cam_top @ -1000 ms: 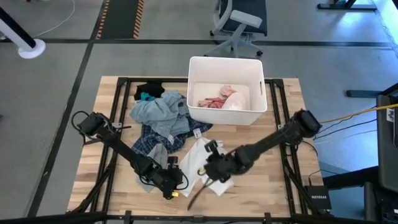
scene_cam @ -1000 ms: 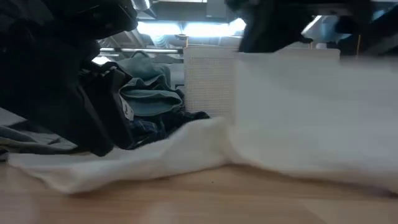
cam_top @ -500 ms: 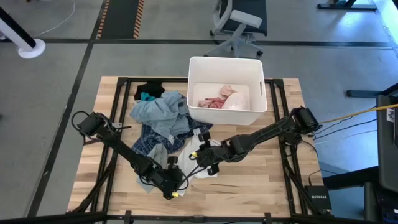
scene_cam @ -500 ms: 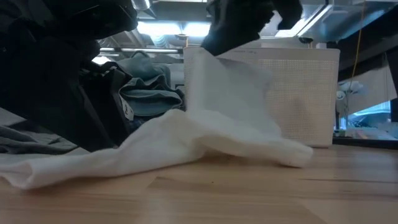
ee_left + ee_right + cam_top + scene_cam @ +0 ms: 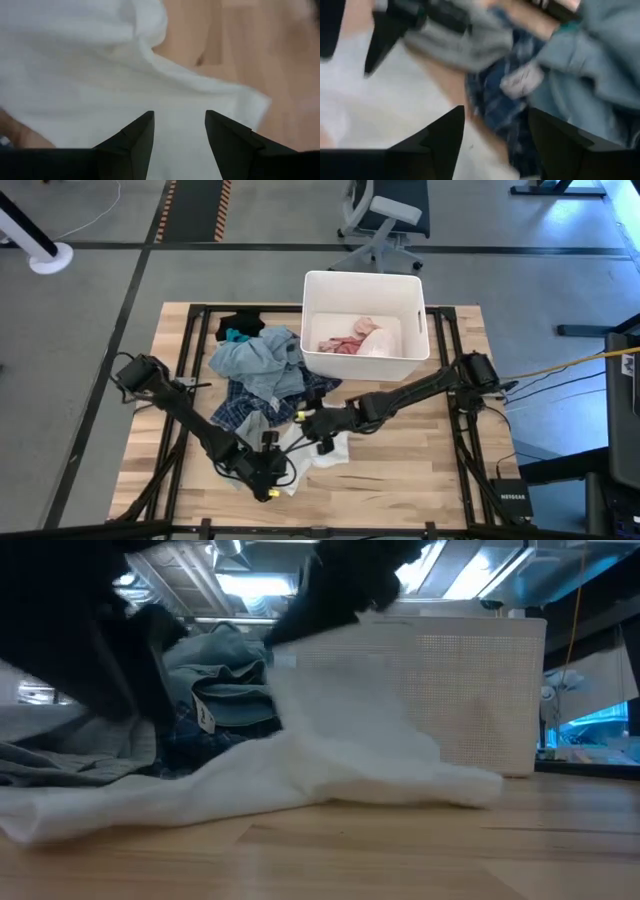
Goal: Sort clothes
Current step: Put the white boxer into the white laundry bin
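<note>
Here the clothes sit mostly on the left half of the table (image 5: pixel 440 470), while the near right part of the wooden top lies bare, as does a strip along the near edge. The white garment (image 5: pixel 318 448) lies crumpled near the middle of the near half, its long axis running roughly from the near left toward the far right; in the low view it spreads flat across the wood and rises in a fold toward the bin. Just beyond it lies the dark blue plaid garment (image 5: pixel 250 402), and on top of that, farther back, the light blue-grey garment (image 5: pixel 255 360), bunched in a heap beside the bin's left wall. A black garment (image 5: pixel 238 325) with a bit of teal (image 5: pixel 235 336) showing lies near the far left corner.

The white bin (image 5: pixel 362 365) stands at the middle of the far edge, and a pink garment (image 5: pixel 345 340) lies inside it beside some white fabric.

The right pincer (image 5: pixel 312 423) hangs over the far end of the white garment, next to the plaid one, its fingers spread apart and empty. The left pincer (image 5: pixel 272 476) is at the near left end of the white garment, fingers spread over the white cloth with nothing clamped between them
</note>
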